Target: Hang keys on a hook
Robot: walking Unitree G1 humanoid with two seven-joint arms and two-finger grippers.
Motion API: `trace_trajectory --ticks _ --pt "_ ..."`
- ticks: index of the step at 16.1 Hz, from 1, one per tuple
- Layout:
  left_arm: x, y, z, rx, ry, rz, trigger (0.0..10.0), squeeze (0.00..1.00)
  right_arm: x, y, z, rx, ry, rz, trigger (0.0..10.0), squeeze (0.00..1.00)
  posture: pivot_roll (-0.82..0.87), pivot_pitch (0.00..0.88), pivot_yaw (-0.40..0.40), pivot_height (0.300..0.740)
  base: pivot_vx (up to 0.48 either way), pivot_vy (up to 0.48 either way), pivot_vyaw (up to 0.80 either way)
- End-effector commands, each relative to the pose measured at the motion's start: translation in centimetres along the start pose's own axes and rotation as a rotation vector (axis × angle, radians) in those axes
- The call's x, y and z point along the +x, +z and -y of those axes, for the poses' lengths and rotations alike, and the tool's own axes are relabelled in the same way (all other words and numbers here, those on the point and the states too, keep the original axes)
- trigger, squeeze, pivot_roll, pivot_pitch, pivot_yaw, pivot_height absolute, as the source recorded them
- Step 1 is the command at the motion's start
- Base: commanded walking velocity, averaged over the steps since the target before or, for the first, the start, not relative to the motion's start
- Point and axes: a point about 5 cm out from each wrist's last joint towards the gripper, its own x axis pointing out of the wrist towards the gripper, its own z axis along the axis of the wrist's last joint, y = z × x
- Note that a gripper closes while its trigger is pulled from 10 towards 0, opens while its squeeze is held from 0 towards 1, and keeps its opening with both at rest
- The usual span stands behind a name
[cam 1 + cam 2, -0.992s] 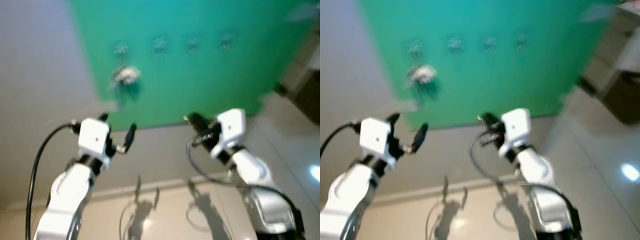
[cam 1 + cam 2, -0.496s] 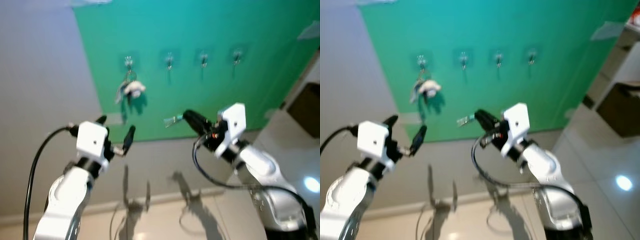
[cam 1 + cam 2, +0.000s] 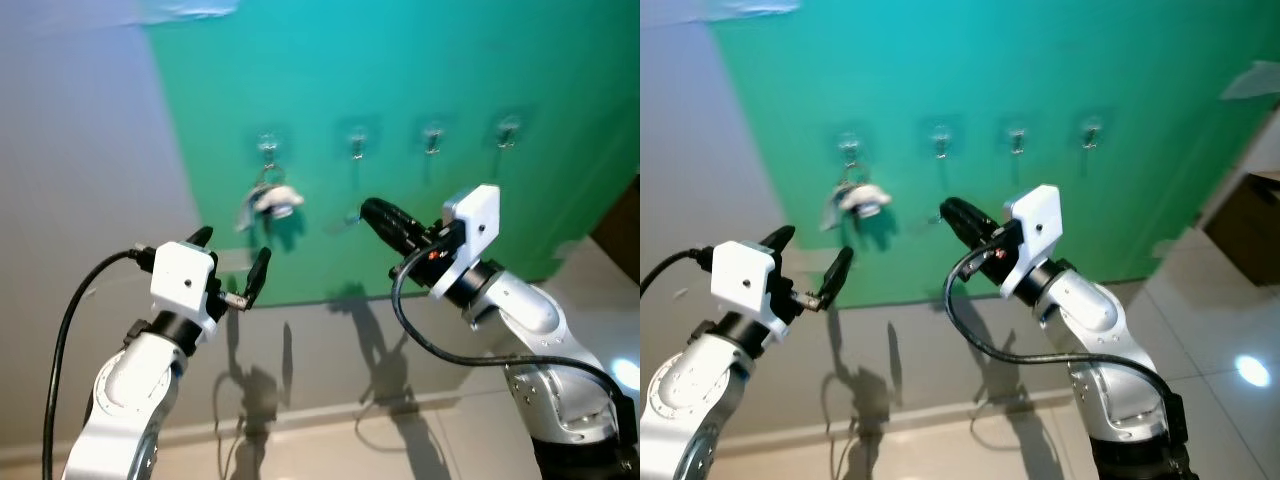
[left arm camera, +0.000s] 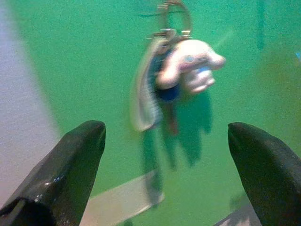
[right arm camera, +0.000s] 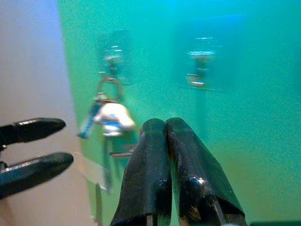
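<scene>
keys on far-left hook; both pincers raised before green panel

- wall: green panel [image 3: 420, 90] w/ grey wall [image 3: 70, 120] to its left. row of four hooks across the panel.
- keys [image 3: 268, 197]: bunch w/ ring, whitish plush charm + pale tag, hanging from the far-left hook [image 3: 268, 147]. in l wrist view the bunch [image 4: 178, 70] hangs from its ring, flat against the green, centred betw. the two black fingers [image 4: 75, 160] but well apart from them.
- second hook [image 3: 357, 143]: nothing clearly on it. third hook [image 3: 432, 138] and fourth hook [image 3: 508, 131] look bare.
- left pincer [image 3: 229, 266]: up at chest height, below + slightly left of the keys, fingers spread wide, nothing betw. them. black cable [image 3: 70, 320] loops off the wrist.
- right pincer [image 3: 378, 216]: raised toward the panel, tip below the second hook, right of the keys. r wrist view: fingers [image 5: 146, 179] pressed together side by side, no gap visible. a thin metallic sliver [image 5: 123, 153] juts out beside them; blurred, cannot tell if it is gripped or what it is.
- r wrist view also shows the left pincer's fingers at frame edge, keys beyond.
- lower part: grey wall, pale skirting + light floor [image 3: 320, 450] w/ arm shadows.
</scene>
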Motion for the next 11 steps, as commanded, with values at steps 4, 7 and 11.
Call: trace_trajectory --ticks 4,7,11 --pt "0.2 1.2 1.4 0.002 -0.112 0.047 10.0 0.00 0.0 0.8 0.3 0.041 0.031 0.033 10.0 0.00 0.06 0.000 -0.005 0.740 0.000 0.000 0.00" --pt "0.2 1.6 1.6 -0.015 -0.164 0.064 10.0 0.00 0.3 1.1 0.5 0.060 0.052 0.050 10.0 0.00 0.06 0.000 -0.011 0.740 0.000 0.000 0.00" --pt "0.4 2.1 1.9 0.000 -0.201 0.078 10.0 0.00 0.9 1.5 1.3 0.080 0.033 0.079 10.0 0.00 0.06 0.000 -0.016 0.740 0.000 0.000 0.00"
